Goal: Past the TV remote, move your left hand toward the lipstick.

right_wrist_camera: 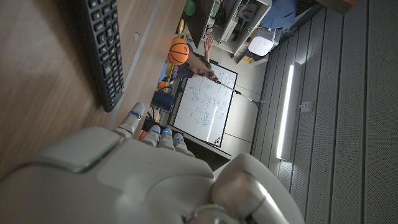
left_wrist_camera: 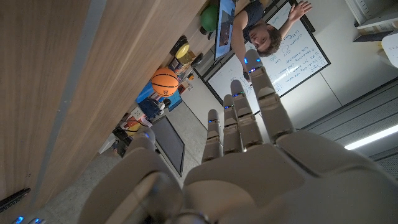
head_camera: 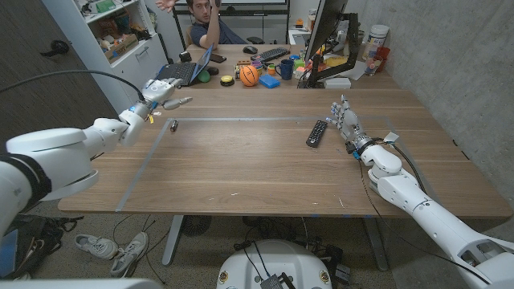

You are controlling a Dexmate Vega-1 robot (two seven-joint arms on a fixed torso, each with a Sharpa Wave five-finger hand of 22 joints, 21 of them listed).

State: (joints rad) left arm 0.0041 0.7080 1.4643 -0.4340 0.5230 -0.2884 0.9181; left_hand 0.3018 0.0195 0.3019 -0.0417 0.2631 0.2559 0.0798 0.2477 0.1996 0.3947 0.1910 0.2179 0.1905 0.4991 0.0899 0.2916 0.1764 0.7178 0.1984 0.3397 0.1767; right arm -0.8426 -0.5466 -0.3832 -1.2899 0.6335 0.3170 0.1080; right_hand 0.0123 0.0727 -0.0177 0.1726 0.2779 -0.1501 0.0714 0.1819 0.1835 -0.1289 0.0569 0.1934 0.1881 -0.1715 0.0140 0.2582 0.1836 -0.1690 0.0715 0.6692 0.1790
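The lipstick (head_camera: 173, 125), a small dark tube, lies on the wooden table (head_camera: 241, 160) at the left. My left hand (head_camera: 163, 91) hangs just beyond it, toward the far edge, fingers stretched out and apart, holding nothing; the same hand (left_wrist_camera: 249, 149) shows its palm in the left wrist view. The black TV remote (head_camera: 316, 133) lies on the right half of the table, and its button face (right_wrist_camera: 102, 50) shows in the right wrist view. My right hand (head_camera: 345, 120) stands close beside the remote on its right, fingers up and empty, apart from it.
Along the far edge stand a laptop (head_camera: 181, 72), a basketball (head_camera: 249, 75), a blue mug (head_camera: 286, 69), a keyboard (head_camera: 273, 54) and a monitor (head_camera: 325, 32). A person (head_camera: 210, 24) sits behind the table. Pale tape lines (head_camera: 241, 120) mark a rectangle on the tabletop.
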